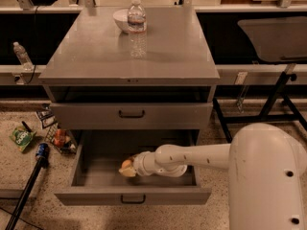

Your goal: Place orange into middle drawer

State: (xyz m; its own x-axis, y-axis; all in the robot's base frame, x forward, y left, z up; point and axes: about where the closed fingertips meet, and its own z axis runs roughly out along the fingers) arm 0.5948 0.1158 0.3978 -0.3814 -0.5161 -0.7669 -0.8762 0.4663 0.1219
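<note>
Opening to let go of the orange (126, 164), the gripper (127, 169) hung low inside the open middle drawer (163, 194), a little left of its centre and closer to the front panel than to the back. The arm (201, 156) reached in from the right. The orange was thus inside the drawer and being let go. I could not tell if it touched the drawer's floor.

The step in hand seemed to be the release. To do it well, I think the gripper should finish parting slowly and no wider than needed, because a round fruit rolls easily (the floor looked flat and smooth). After that the arm should rise before it pulls back, so that it does not knock the drawer's wall or the upper drawer (132, 115), which was shut just above.

Further away, a bottle (136, 25) stood on the cabinet top (96, 56) and hid part of a bowl (120, 18) behind it. The back of the middle drawer lay in shadow under the cabinet, and the robot's body (268, 176) was cut off by the bottom edge.
</note>
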